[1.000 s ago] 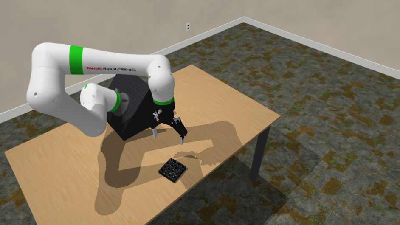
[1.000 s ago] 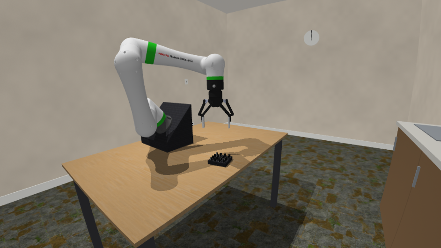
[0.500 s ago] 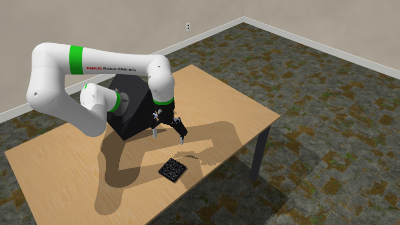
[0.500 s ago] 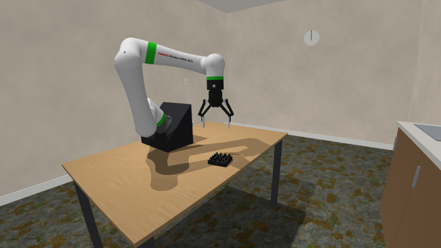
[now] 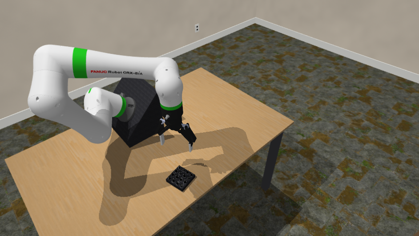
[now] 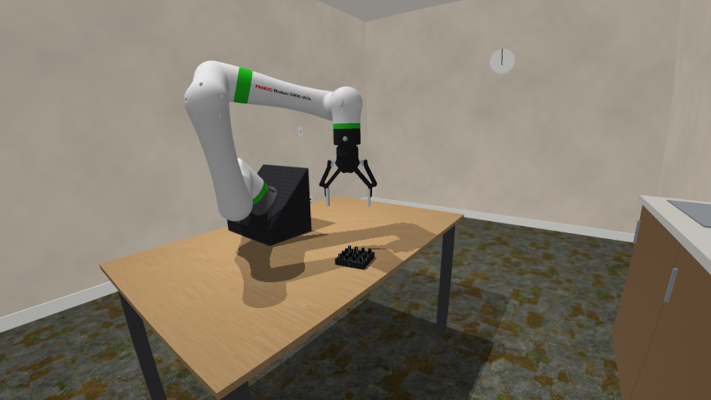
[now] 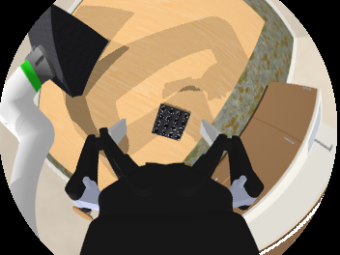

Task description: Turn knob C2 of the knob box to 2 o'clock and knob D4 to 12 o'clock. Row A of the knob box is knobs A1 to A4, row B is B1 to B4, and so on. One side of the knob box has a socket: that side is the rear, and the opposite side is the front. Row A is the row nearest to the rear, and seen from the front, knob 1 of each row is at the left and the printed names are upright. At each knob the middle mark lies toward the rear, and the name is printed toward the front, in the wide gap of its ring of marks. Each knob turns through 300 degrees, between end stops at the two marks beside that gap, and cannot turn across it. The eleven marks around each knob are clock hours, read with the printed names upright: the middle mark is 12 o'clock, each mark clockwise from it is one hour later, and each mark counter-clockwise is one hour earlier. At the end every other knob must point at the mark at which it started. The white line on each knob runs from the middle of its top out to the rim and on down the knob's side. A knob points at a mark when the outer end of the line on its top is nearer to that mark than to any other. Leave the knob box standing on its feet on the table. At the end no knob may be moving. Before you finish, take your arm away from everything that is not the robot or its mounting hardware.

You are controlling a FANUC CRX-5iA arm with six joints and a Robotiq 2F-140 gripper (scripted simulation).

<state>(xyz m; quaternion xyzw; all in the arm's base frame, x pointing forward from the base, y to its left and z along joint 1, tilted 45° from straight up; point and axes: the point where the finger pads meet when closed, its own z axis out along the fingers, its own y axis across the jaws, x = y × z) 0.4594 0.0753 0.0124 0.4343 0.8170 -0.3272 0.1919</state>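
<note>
Hanging above the counter (image 5: 211,96) (image 6: 164,278) (image 7: 140,63), one tool (image 5: 176,147) (image 6: 348,204) (image 7: 163,125), two-fingered, pointing down; fingers spread wide, nothing between them, touching nothing.

Item: knob box (image 5: 180,178) (image 6: 355,257) (image 7: 171,122), black, low, close to square, set with upright knobs in rows; on the counter, lower than the fingertips and well apart from them. In the wrist view it appears between the two fingers, a little nearer the right-hand one in that view, its sides turned slightly off the line joining them. No clear long axis to the box; the closing line would be judged against the grip of a single knob instead.

Knobs C2 and D4: not identifiable at this size. Names, white lines and socket side: too small to read, so neither knob's setting can be given, nor how much of the task is complete.

Move called for, by judgement: descent toward one chosen knob, with the spread narrowed first, since fingers this wide would straddle several knobs and might nudge neighbours.

Arm (image 5: 117,64) (image 6: 288,91) (image 7: 24,159): white, green-banded, single, mounted on a dark pedestal (image 5: 146,126) (image 6: 290,213) (image 7: 77,63).
</note>
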